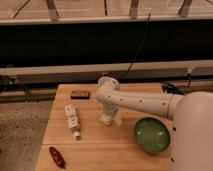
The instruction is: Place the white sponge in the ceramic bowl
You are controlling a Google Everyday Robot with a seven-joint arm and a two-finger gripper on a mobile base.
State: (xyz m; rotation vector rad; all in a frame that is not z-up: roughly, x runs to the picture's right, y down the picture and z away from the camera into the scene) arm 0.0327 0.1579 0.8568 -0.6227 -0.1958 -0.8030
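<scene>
Two spread fingers (106,120) beside white sponge (118,120)

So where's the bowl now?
In the camera view, the bowl sits at the table's right front, just right of the gripper, which is down at mid-table.

This looks like a robot test space, not a home: a plain wooden table (100,145) stands on speckled grey floor (20,132) against a long dark wall crossed by a pale metal rail (50,69), with a loose cable (142,40) hanging down. The white arm's claw (106,119) is spread wide, low over the table's middle
</scene>
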